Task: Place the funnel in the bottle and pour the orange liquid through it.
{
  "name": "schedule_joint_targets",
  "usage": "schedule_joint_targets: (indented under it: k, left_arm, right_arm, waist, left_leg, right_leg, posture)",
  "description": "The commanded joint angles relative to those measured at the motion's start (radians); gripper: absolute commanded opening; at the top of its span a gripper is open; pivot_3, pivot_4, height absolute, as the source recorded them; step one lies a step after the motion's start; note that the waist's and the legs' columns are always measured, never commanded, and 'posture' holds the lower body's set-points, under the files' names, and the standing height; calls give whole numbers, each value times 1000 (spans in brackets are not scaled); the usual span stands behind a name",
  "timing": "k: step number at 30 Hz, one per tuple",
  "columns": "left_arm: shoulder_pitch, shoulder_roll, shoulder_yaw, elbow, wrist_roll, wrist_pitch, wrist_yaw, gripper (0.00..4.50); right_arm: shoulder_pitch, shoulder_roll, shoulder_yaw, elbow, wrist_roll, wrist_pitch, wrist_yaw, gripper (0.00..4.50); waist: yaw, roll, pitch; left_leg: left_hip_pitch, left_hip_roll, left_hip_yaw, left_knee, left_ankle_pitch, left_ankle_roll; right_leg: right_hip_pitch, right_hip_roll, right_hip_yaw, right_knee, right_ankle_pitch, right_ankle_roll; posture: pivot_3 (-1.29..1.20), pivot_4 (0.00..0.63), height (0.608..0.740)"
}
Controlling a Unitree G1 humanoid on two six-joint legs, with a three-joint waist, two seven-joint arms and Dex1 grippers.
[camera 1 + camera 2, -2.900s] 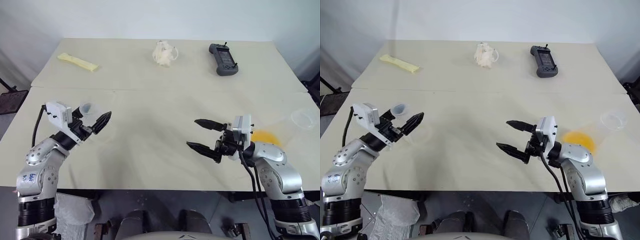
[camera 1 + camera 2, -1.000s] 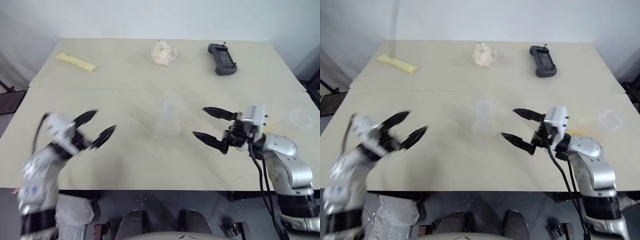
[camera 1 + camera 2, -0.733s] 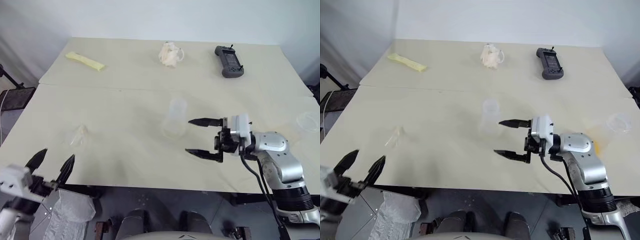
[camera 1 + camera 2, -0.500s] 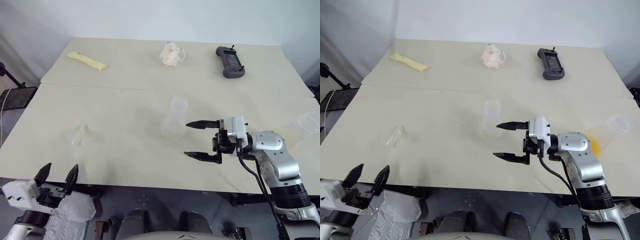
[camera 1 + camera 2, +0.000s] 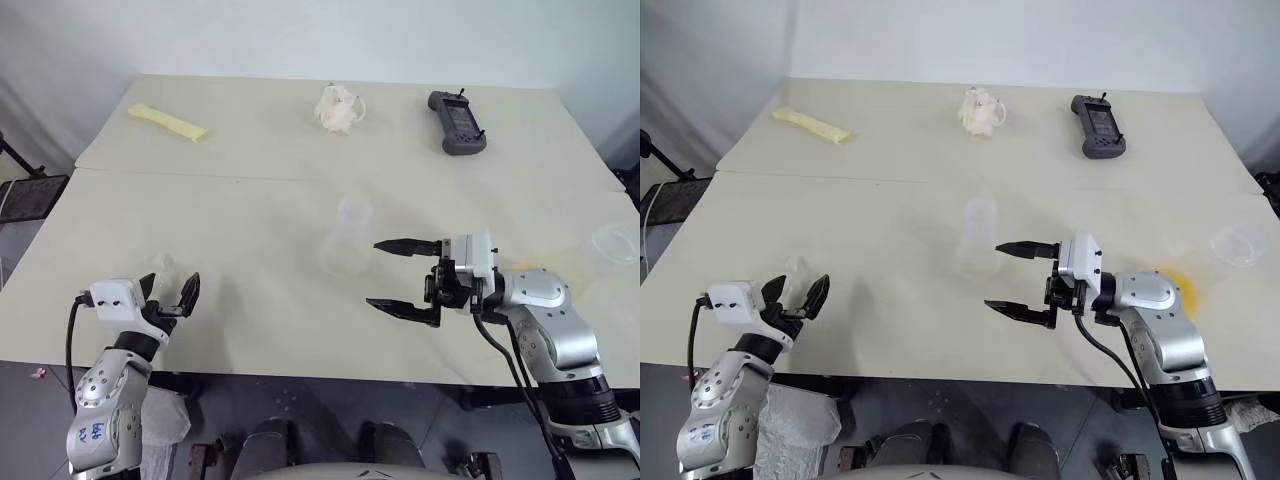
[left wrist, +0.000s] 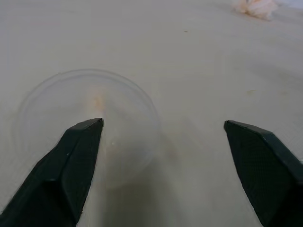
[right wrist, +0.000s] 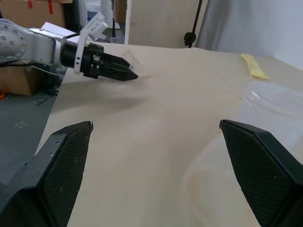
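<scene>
The clear funnel [image 5: 160,266] lies on its side on the table near the front left edge. My left gripper [image 5: 170,287] is open at its near side. In the left wrist view the funnel's round rim [image 6: 90,118] sits in front of one finger [image 6: 71,165], untouched. The transparent bottle [image 5: 350,235] stands upright mid-table. My right gripper [image 5: 375,273] is open and level, its tips just right of the bottle's base and holding nothing. The orange liquid [image 5: 1173,287] shows as a patch behind my right forearm; I cannot make out its container.
A clear round cup [image 5: 615,240] sits at the right edge. At the back lie a pale yellow strip [image 5: 167,122], a crumpled white object [image 5: 338,107] and a black handheld controller [image 5: 457,122]. A seam crosses the table behind the bottle.
My left gripper had dropped below the table's front edge half a second ago. It has now come up and forward to the funnel. The right gripper has barely moved.
</scene>
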Motion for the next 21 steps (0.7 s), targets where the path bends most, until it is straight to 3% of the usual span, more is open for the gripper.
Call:
schedule_joint_targets:
  k: [1, 10, 11, 18, 21]
  left_arm:
    - [-27, 29, 15, -4, -19, 15, -1, 3005]
    - [-24, 82, 20, -16, -51, 37, -60, 197]
    - [-25, 89, 24, -16, -58, 31, -69, 45]
    - [-248, 294, -24, -41, -154, 42, -309, 45]
    - [-436, 446, -131, -54, -255, 105, -583, 45]
  right_arm:
    - [11, -1, -27, -43, 21, 1, -18, 4500]
    - [40, -6, -60, -66, 63, 48, -59, 4500]
    - [46, -7, -64, -71, 65, 50, -64, 4500]
    - [182, 1, -183, -151, 86, 54, -176, 4500]
    - [225, 53, -237, -199, 155, 93, -284, 4500]
  waist:
    - [0, 0, 0]
    - [0, 0, 0]
    - [2, 0, 0]
    - [10, 0, 0]
    - [4, 0, 0]
  left_leg:
    - [0, 0, 0, 0, 0, 0]
    - [0, 0, 0, 0, 0, 0]
    - [0, 0, 0, 0, 0, 0]
    - [-2, 0, -1, 1, 0, 0]
    - [-1, 0, 0, 1, 0, -1]
  right_leg:
    - [0, 0, 0, 0, 0, 0]
    - [0, 0, 0, 0, 0, 0]
    - [0, 0, 0, 0, 0, 0]
    - [0, 0, 0, 0, 0, 0]
    - [-1, 0, 0, 0, 0, 0]
  posture:
    - [0, 150, 740]
    - [0, 150, 740]
    - [0, 150, 740]
    - [0, 150, 740]
    - [0, 150, 740]
